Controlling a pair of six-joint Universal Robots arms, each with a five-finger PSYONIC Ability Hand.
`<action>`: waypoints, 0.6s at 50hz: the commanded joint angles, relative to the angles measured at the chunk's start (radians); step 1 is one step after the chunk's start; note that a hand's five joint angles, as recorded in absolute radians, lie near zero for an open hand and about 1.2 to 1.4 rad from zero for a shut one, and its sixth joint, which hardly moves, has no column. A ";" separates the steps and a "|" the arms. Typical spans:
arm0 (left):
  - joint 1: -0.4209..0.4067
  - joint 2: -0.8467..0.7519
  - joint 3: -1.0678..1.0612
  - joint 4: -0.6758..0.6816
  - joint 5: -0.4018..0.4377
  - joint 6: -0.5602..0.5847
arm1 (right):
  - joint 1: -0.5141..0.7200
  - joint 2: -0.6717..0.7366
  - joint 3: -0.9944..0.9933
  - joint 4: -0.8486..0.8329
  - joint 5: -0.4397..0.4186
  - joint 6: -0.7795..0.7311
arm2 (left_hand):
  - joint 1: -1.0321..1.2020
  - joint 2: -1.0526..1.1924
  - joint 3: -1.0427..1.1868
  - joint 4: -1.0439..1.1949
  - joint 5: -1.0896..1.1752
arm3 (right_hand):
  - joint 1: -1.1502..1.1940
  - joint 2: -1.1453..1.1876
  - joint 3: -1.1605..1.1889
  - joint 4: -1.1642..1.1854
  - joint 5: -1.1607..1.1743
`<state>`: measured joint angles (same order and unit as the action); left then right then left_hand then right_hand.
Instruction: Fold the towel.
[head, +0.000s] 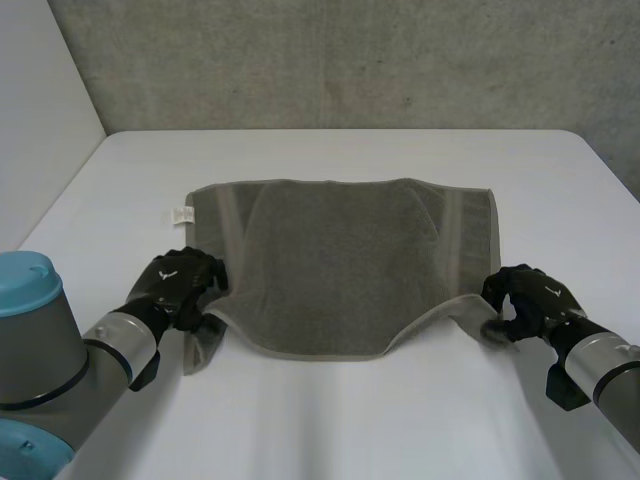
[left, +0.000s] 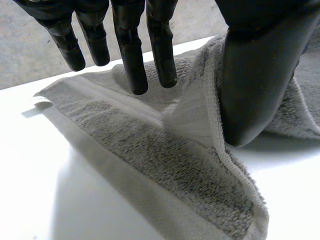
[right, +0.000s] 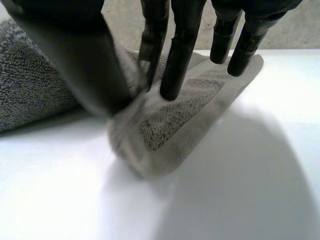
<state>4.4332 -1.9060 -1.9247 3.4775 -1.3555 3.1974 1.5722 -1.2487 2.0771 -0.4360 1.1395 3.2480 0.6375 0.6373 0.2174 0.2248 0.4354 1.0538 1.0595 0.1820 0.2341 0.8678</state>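
— What do the hands look like?
— The left hand (head: 178, 283) and the right hand (head: 527, 297) are both black with a slight sheen. In the left wrist view the fingers (left: 131, 55) are slim rods with rounded tips, and the thumb (left: 255, 75) is far thicker and smooth.
— Any markings?
— A small pale mark on the back of each hand, perhaps a logo; it is too small to read.
— And the arms?
— The left arm (head: 110, 345) is a grey tube running from a broad round joint with a light-blue cap (head: 25, 278). The right arm (head: 605, 375) is the same grey, with a black band near the wrist.
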 joint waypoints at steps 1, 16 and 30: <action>0.003 -0.005 -0.005 0.000 -0.045 -0.002 | -0.012 0.009 -0.014 -0.023 -0.003 0.004 | -0.034 -0.033 -0.043 -0.050 -0.006 | 0.342 0.337 -0.007 -0.060 0.354; -0.009 -0.027 -0.003 0.003 -0.070 -0.059 | -0.112 -0.063 -0.052 -0.041 -0.018 -0.001 | -0.034 -0.033 -0.043 -0.050 -0.006 | 0.342 0.337 -0.007 -0.060 0.354; -0.014 -0.041 0.009 0.014 -0.067 -0.048 | -0.221 -0.140 -0.015 -0.044 -0.104 -0.013 | 0.245 0.245 -0.043 -0.050 0.272 | 0.342 0.337 -0.007 -0.060 0.354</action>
<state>4.4195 -1.9393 -1.9187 3.4900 -1.4233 3.1417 1.3914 -1.3651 2.0597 -0.4792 1.0618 3.2367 0.7108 0.7108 0.2174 0.2248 0.5340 1.2924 1.2892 0.1820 0.2341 1.1445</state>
